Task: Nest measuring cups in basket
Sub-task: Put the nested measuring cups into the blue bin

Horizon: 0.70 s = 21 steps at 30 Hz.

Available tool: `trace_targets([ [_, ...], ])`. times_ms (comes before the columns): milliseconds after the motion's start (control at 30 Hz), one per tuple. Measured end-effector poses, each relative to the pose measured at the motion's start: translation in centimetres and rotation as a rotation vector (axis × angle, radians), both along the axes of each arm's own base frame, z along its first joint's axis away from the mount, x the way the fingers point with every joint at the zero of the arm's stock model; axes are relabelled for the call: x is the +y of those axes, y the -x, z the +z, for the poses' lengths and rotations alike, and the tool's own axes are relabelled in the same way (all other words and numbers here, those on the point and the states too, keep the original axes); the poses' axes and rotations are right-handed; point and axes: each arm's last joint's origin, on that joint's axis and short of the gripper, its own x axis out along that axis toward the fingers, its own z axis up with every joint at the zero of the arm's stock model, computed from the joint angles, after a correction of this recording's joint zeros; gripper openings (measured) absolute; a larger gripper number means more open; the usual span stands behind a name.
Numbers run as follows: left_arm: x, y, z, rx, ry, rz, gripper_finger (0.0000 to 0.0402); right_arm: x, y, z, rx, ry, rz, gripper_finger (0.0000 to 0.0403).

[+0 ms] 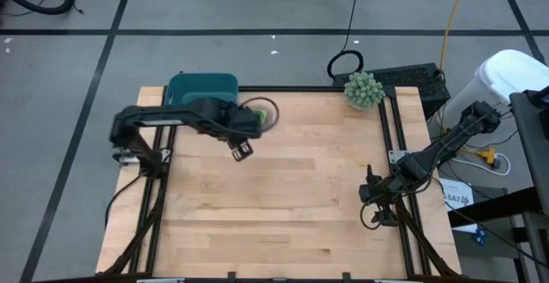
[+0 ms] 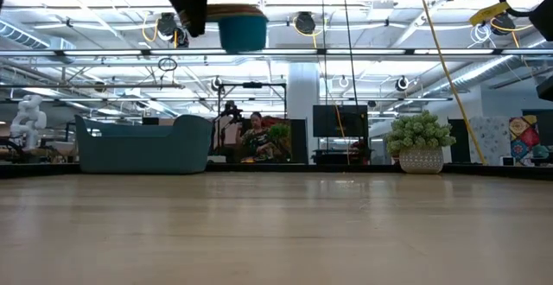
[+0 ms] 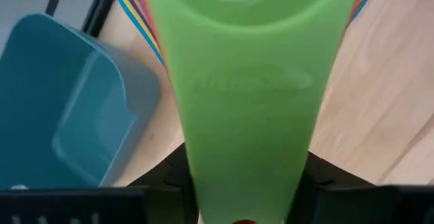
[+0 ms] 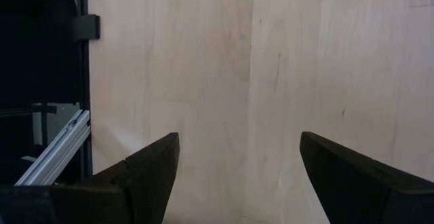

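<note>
The measuring cups [image 1: 264, 111] are nested in one stack, the green one on top. The stack hangs high above the table in the low view [image 2: 243, 28], right of the teal basket [image 1: 202, 87]. My left gripper [image 1: 249, 120] is shut on the stack. The basket stands on its base at the table's far left edge [image 2: 143, 143], and the left wrist view looks into its hollow [image 3: 68, 108]. My right gripper [image 1: 371, 194] waits open near the table's right edge, low over bare wood [image 4: 237, 176]. My left gripper holds the nested cups by their stacked flat handles, with the green handle [image 3: 244, 136] uppermost between the two fingers [image 3: 173, 173]. The handles run along the fingers, and coloured handle edges [image 3: 129, 0] show beneath the green one. The stack is lifted clear of the table, its bowls [image 2: 243, 28] level.
A spiky green ball plant in a pot [image 1: 364, 89] stands at the table's far right edge [image 2: 421, 143]. Black frame rails [image 1: 397, 137] run along the table's sides. Bare wood [image 1: 292, 197] lies between the two arms.
</note>
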Motion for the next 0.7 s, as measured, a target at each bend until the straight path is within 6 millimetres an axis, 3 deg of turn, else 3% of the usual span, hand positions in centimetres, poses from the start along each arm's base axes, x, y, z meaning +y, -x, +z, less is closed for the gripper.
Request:
trace_targets([
  [100, 0.4, 1.5, 0.3, -0.040, -0.003, 0.014, 0.0137, 0.0, 0.0, 0.0, 0.000, 0.000, -0.006, 0.0299],
  [400, 2.2, 5.8, -1.7, 0.066, -0.004, 0.044, 0.0137, 0.0, -0.1, 0.0, -0.010, 0.007, -0.025, 0.0299],
  [700, 5.9, 9.9, -0.2, -0.029, -0.018, 0.049, 0.0137, 0.1, -0.2, 0.1, -0.012, -0.007, -0.044, 0.0299],
])
